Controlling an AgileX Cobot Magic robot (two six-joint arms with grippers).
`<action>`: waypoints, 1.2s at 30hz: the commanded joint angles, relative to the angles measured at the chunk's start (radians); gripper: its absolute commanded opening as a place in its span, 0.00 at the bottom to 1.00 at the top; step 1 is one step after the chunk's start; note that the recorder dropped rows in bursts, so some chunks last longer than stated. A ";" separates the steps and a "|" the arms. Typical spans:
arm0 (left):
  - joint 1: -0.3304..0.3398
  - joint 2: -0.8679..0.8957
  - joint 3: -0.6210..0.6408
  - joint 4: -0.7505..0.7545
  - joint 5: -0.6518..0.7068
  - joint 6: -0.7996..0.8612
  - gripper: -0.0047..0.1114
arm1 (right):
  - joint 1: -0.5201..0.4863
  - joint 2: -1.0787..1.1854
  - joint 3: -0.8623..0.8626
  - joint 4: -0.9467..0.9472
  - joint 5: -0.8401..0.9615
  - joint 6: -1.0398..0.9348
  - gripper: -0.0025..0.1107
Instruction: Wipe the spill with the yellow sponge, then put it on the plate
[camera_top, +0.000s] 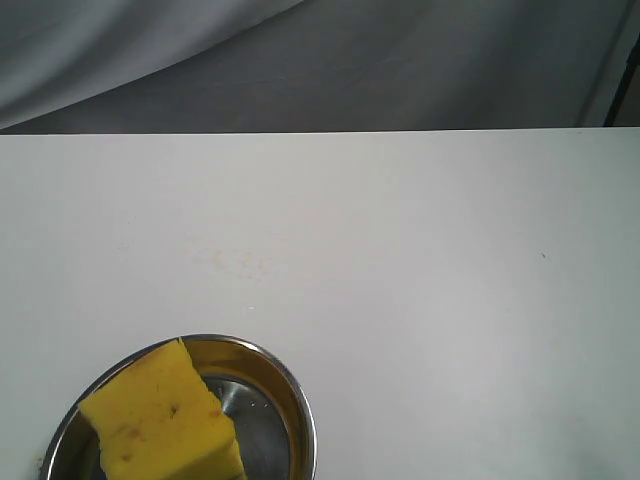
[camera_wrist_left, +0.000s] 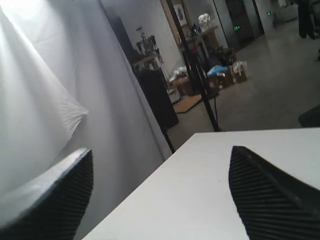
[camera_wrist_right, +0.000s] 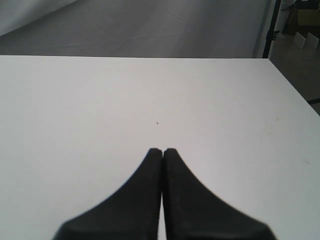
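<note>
The yellow sponge (camera_top: 165, 420) lies in the shiny steel plate (camera_top: 296, 400) at the front left of the white table, in the exterior view only. No orange-amber spill shows; only a faint pale smear (camera_top: 235, 262) marks the table behind the plate. Neither gripper appears in the exterior view. In the left wrist view my left gripper (camera_wrist_left: 162, 192) is open, its ribbed fingers (camera_wrist_left: 265, 195) wide apart with nothing between them, over the table's edge. In the right wrist view my right gripper (camera_wrist_right: 162, 151) is shut on nothing, above bare table.
The white table (camera_top: 430, 280) ends at a grey backdrop cloth (camera_top: 300, 60) at the back. The left wrist view looks past the table's edge to a white curtain (camera_wrist_left: 45, 90), a black stand (camera_wrist_left: 197, 75) and a cluttered room floor beyond.
</note>
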 joint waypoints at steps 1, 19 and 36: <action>-0.009 -0.103 0.000 0.040 0.035 -0.145 0.66 | -0.003 0.003 0.004 0.005 -0.008 0.001 0.02; -0.009 -0.179 0.000 -0.204 0.162 -0.247 0.66 | -0.003 0.003 0.004 0.005 -0.008 0.001 0.02; -0.009 -0.179 0.000 0.291 -0.092 -0.715 0.66 | -0.003 0.003 0.004 0.005 -0.008 0.001 0.02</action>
